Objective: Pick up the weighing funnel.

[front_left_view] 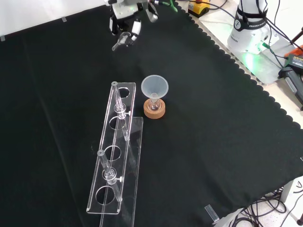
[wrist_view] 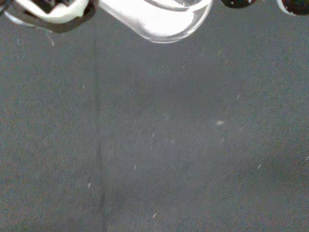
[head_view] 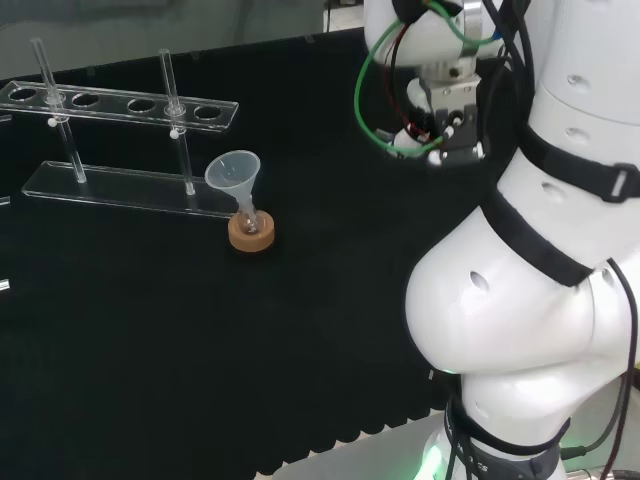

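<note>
In the front view the black and white hand point(front_left_view: 125, 21) was at the far edge of the black cloth point(front_left_view: 222, 142), and its fingers point(front_left_view: 136, 27) were curled around the small clear scoop-shaped weighing funnel point(front_left_view: 121, 41). This piece hung just under the fingers, tilted, and it seemed to be raised from the cloth. In the wrist view a rounded clear part of the weighing funnel point(wrist_view: 161, 21) was close to the palm, beside a blurred white part of the hand point(wrist_view: 48, 10), with bare cloth point(wrist_view: 159, 145) beyond it.

Well apart from the hand, nearer to the front camera, the big cone-shaped clear funnel point(front_left_view: 155, 86) stood mouth up with its stem in a small glass flask point(front_left_view: 154, 103) on a round cork ring point(front_left_view: 155, 112). Just beside this ring, and further again from the hand, was the long clear plastic rack point(front_left_view: 115, 163) with round holes, and thin glass tubes stood in it.

In the head view the hand point(head_view: 443, 125) was partly hidden behind the white arm links, and the funnel point(head_view: 233, 172) on its cork ring point(head_view: 251, 235) stood far to the left of it
</note>
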